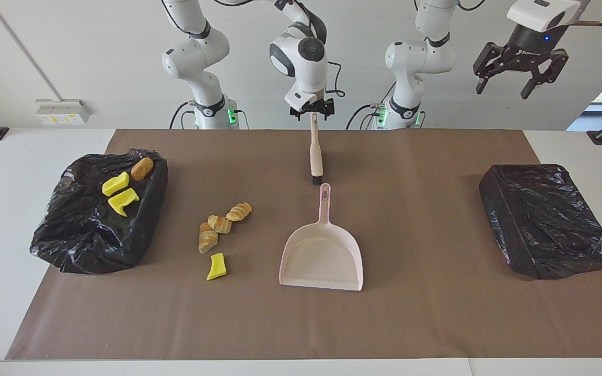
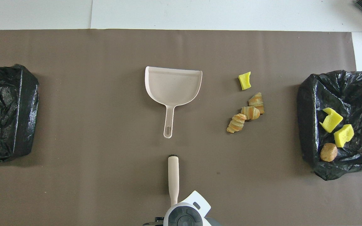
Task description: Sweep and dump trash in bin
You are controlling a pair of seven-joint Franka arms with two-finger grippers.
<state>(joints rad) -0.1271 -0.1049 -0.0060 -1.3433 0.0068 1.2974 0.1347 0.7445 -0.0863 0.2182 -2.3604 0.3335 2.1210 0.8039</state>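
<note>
1. A pale pink dustpan (image 1: 322, 256) was laid at the middle of the brown mat (image 1: 411, 324), handle toward the robots.
2. A brush (image 1: 315, 156) was laid just nearer the robots than that handle, with the right gripper (image 1: 312, 112) raised over its handle end, fingers spread.
3. 3 croissants (image 1: 221, 223) and 1 yellow chunk (image 1: 217, 266) were left on the mat.
4. 2 yellow chunks (image 1: 119, 192) and 1 bun (image 1: 142, 168) were seen in the black-lined bin (image 1: 71, 240).
5. A second black-lined bin (image 1: 546, 222) was placed toward the left arm's end.
6. The left gripper (image 1: 504, 89) was held high, spread open.
</note>
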